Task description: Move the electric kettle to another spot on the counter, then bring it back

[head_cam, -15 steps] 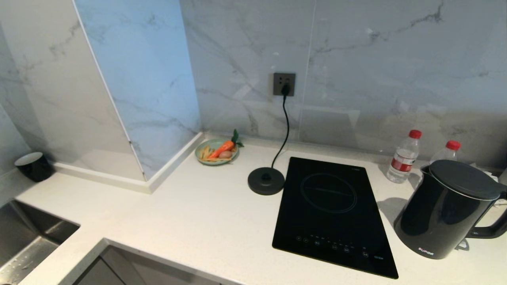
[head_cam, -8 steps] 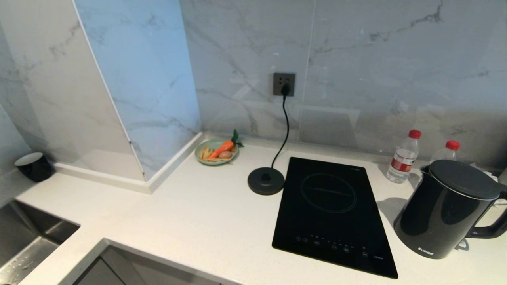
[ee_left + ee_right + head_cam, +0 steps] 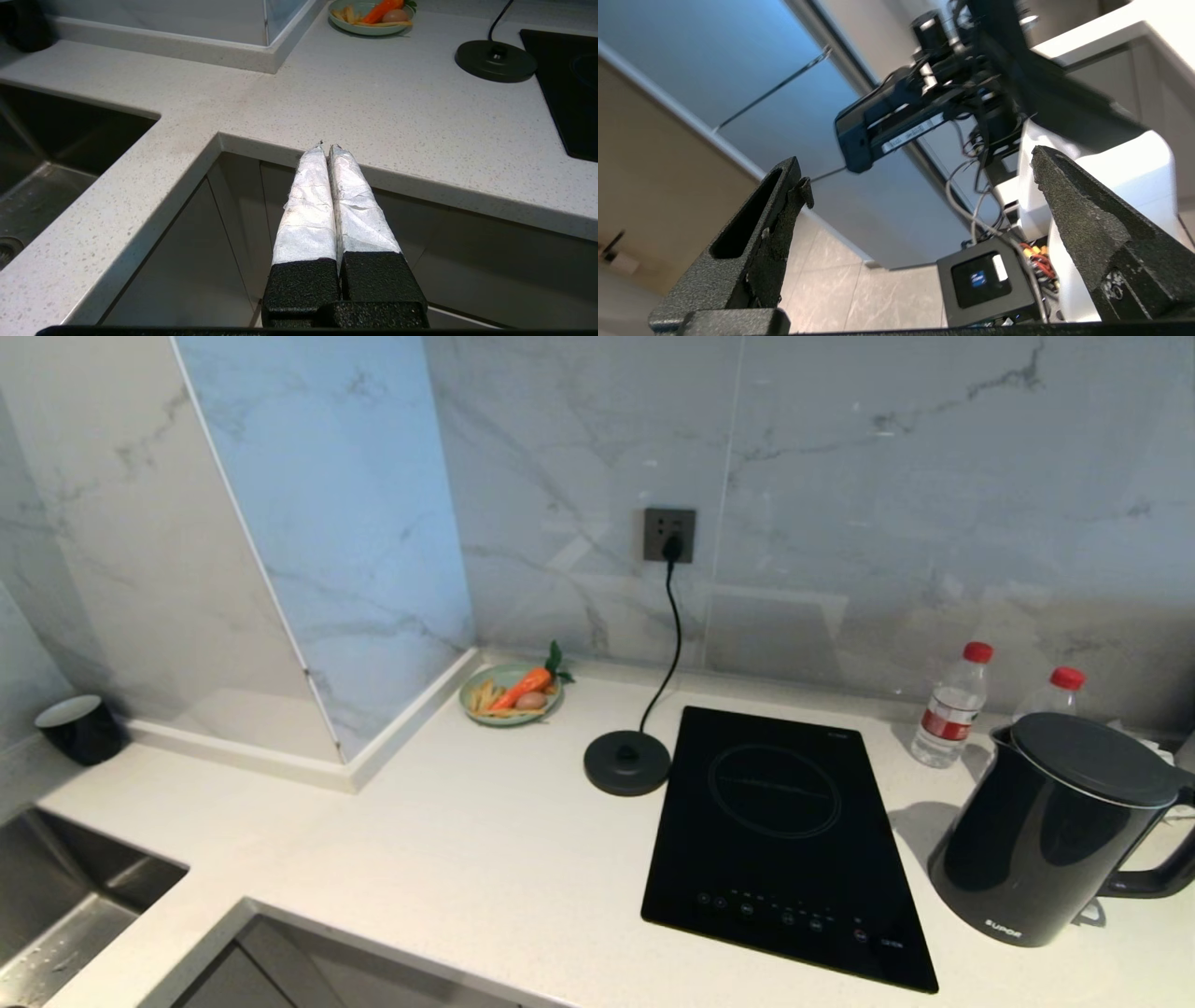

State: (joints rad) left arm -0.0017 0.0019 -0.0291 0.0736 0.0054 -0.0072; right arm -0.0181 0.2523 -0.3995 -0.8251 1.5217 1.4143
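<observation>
- Kettle (image 3: 1050, 831) upright on the counter (image 3: 485, 859), far right, just beside the cooktop (image 3: 784, 840) — off its base (image 3: 627, 763).
- Lid down, spout toward the cooktop, handle pointing right, partly cut by the frame edge; white lettering low on the body.
- Base sitting left of the cooktop's rear corner, well apart from the kettle, cord (image 3: 667, 644) running up to the socket (image 3: 669, 534) on the marble wall.
- Two bottles (image 3: 952, 707) with red caps behind the kettle, near the wall; the right one partly hidden by the lid.
- Green plate (image 3: 512, 693) with a carrot, fries and an egg in the back corner, beside the projecting wall panel.
- Black cup (image 3: 79, 728) with white inside at far left, on the ledge behind the sink (image 3: 65, 915).
- No arm in the head view.
- Left gripper (image 3: 326, 148) parked low in front of the counter edge, over the cabinet fronts; white-wrapped fingers (image 3: 308, 205) pressed together, holding nothing, tips level with the rounded edge.
- In that wrist view: base, plate and a strip of cooktop visible beyond the tips, sink to one side.
- Right gripper (image 3: 920, 186) away from the counter, aimed at the robot's own body — jaws spread wide, nothing between them; black fingers (image 3: 1083, 224) framing cables, a small black box and white housing, tiled floor below.
</observation>
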